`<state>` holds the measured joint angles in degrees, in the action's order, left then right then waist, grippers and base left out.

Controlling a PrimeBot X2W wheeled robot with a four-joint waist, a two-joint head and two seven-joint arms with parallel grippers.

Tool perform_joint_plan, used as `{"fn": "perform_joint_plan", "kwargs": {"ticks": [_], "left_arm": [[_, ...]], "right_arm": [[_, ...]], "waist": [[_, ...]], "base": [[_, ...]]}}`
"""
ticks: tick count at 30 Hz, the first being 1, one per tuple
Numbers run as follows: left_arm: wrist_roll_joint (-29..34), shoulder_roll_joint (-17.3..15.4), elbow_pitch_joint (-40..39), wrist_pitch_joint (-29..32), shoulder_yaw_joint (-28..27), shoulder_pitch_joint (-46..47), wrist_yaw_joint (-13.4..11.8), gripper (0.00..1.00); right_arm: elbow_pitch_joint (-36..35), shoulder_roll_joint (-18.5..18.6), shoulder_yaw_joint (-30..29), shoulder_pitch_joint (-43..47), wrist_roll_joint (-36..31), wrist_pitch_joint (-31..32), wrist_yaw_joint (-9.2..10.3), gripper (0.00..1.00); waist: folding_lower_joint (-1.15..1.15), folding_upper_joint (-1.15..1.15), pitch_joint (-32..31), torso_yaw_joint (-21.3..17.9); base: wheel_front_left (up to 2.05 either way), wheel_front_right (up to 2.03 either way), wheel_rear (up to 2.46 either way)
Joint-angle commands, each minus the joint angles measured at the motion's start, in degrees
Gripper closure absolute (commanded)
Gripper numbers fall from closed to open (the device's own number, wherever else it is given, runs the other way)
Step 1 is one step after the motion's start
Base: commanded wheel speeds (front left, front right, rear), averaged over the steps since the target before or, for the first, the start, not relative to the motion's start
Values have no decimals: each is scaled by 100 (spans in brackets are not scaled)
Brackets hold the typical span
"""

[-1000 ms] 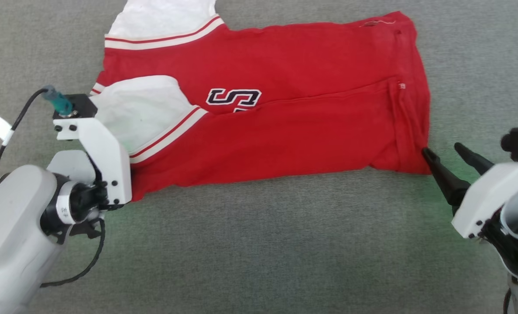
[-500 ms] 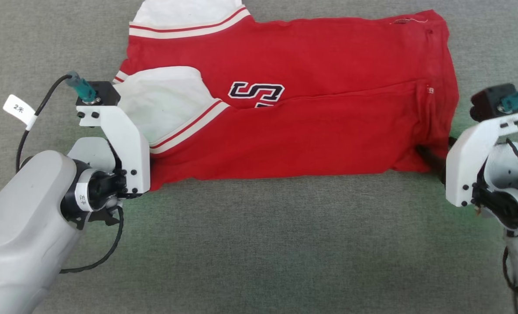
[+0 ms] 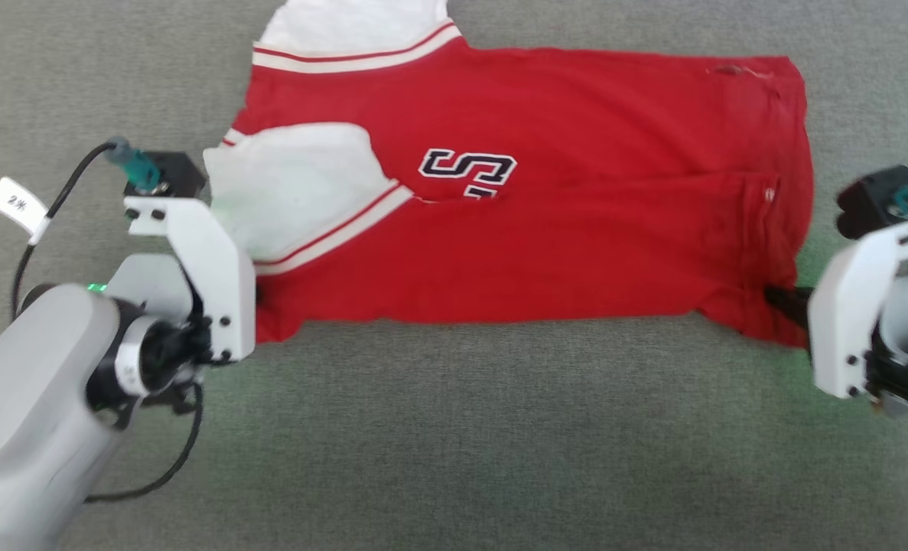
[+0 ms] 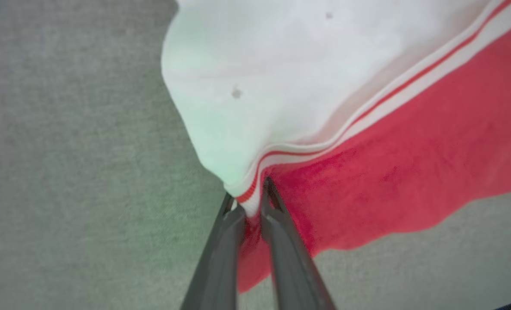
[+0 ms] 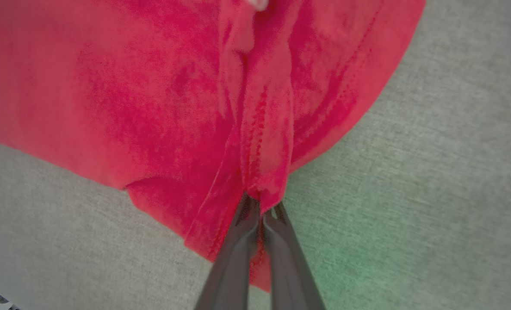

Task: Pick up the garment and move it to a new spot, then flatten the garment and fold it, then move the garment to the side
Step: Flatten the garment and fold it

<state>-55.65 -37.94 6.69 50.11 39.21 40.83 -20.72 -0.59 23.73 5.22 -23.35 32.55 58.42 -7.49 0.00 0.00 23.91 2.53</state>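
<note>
The garment (image 3: 576,229), bright red with white sleeves edged in red-and-white stripes and a dark letter patch, lies folded lengthwise on the grey cloth surface. My left gripper (image 4: 249,196) is shut on its near left corner, where the striped sleeve edge meets the red cloth; its white bracket hides the fingers in the head view. My right gripper (image 5: 261,206) is shut on a bunched red hem at the near right corner (image 3: 775,317). The garment (image 5: 152,86) is stretched fairly taut between the two grips.
Grey woven cloth (image 3: 461,444) covers the whole work surface around the garment, with open room in front. A black cable with a white tag (image 3: 14,203) trails from my left wrist.
My right gripper went from open beside the right corner to shut on the hem. The garment now lies flatter and more stretched; the head camera has also shifted.
</note>
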Motion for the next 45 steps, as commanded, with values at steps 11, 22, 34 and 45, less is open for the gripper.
{"fn": "perform_joint_plan", "kwargs": {"ticks": [11, 22, 34, 45], "left_arm": [[-91, -746, -1758, 367, -109, -1029, -959, 100], [-125, -547, -1504, 74, 18, -1355, -891, 56], [35, -1037, -1647, 356, -176, -737, -677, 0], [674, -1127, -1120, 136, -271, 681, 69, 0]], "right_arm": [[-1168, 357, -677, 930, 292, 751, 1, 100], [-764, -109, -781, 1260, 35, 288, 1, 0], [-1174, -222, -890, 1184, -37, -555, 1, 0], [-1911, -1116, -1225, 868, -513, -2154, 1, 0]], "waist": [[0, 0, -40, 163], [0, 0, 50, 202], [0, 0, -199, -64], [0, 0, -105, -856]], "base": [[0, 0, 0], [0, 0, 0], [0, 0, 0], [0, 0, 0]]}}
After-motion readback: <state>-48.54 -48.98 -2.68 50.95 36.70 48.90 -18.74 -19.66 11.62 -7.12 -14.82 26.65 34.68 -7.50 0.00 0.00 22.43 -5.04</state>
